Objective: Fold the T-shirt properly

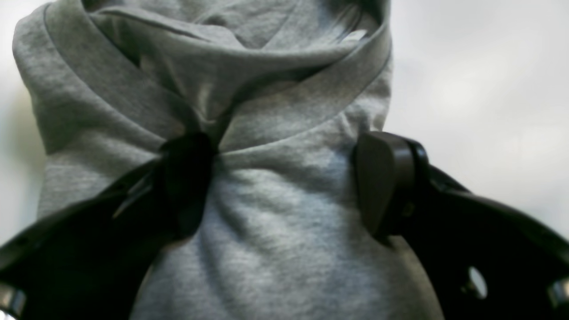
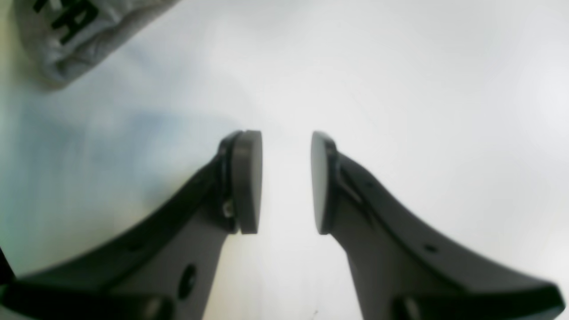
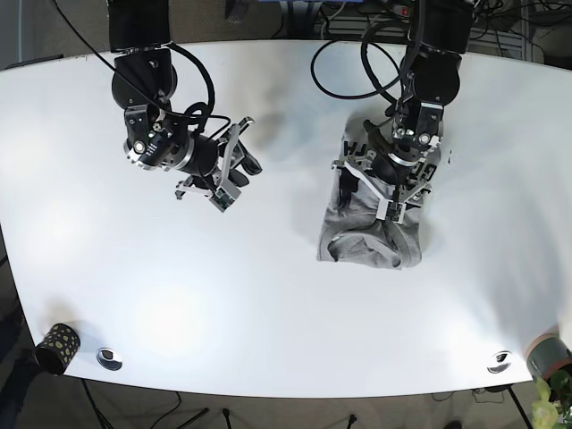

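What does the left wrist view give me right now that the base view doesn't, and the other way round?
Only the left wrist view shows the grey T-shirt bunched between the left end effector fingers, collar folds close up. Only the base view shows the whole white table, the right end effector partly closed over bare surface away from the shirt, and a dark cup at the table's corner. Both show the left end effector on the crumpled shirt.
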